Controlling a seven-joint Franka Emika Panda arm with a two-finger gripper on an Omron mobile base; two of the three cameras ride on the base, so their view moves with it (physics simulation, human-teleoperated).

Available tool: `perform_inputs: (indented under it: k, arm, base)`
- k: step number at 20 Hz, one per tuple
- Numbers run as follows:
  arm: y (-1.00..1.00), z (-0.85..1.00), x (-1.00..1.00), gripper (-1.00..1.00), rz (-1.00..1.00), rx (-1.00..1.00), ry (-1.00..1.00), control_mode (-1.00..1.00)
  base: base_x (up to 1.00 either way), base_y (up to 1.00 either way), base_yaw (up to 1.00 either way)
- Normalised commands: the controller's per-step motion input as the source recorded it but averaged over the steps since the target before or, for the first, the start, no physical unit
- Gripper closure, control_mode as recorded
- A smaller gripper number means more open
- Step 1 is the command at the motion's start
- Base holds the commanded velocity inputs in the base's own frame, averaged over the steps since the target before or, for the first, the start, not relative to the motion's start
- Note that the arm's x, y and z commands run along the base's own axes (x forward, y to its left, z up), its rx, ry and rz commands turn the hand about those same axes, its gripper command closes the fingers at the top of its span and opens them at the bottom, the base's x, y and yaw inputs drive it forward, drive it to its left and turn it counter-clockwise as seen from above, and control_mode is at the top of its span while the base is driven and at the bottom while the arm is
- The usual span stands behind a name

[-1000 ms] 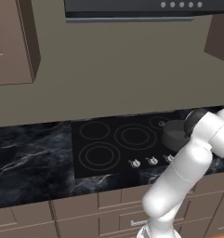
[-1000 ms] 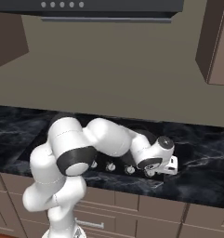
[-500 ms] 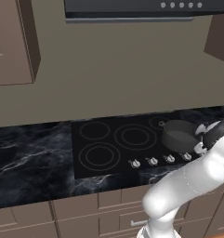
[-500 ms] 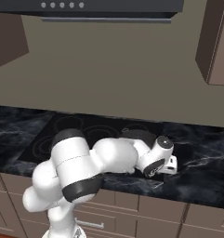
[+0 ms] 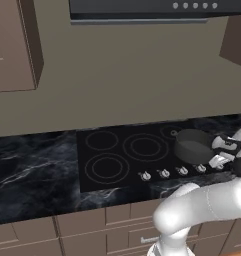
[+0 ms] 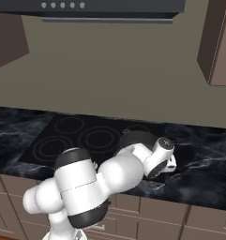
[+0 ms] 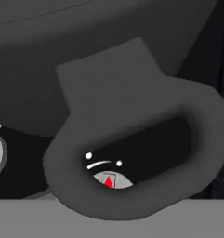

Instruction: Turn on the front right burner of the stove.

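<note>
The stove (image 5: 117, 150) is a glossy black cooktop with grey ring markings, also visible in the right base view (image 6: 72, 136). Small silver knobs (image 5: 164, 173) line its front edge. A dark grey pot (image 5: 192, 145) sits on the right burners. My gripper (image 5: 215, 151) hovers low at the pot's right side, its two white fingers apart and holding nothing. In the hand view the pot's loop handle (image 7: 132, 116) is very close. Through its hole shows a silver knob (image 7: 108, 180) with a red mark. The hand (image 6: 169, 161) is beside the pot (image 6: 138, 138).
Black marbled countertop (image 5: 32, 170) flanks the stove on both sides. A range hood (image 5: 157, 10) hangs above, and brown wall cabinets (image 5: 12, 45) stand at the upper left and right. Drawers (image 5: 82, 225) run below the counter. My white elbow (image 6: 81, 187) bulks in front of the counter.
My arm's elbow has swung down and out in front of the counter, uncovering the pot and knobs in the left base view. The gripper has stayed by the pot's right handle, a little lower.
</note>
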Motion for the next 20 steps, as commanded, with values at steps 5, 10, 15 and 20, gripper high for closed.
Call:
perform_inputs:
  k: [5,10,15,20]
  arm:
    - [0.00,-0.13,0.00,1.00,0.46,0.00,0.00,-1.00]
    - [0.00,-0.18,-0.02,1.00,0.51,0.00,0.00,-1.00]
    - [0.00,-0.26,-0.10,1.00,0.38,0.00,-0.01,-1.00]
    - [0.00,-0.22,-0.15,1.00,0.19,0.00,-0.01,-1.00]
  base:
    - [0.00,0.00,0.00]
    - [0.00,0.00,0.00]
    - [0.00,0.00,0.00]
    - [0.00,0.00,0.00]
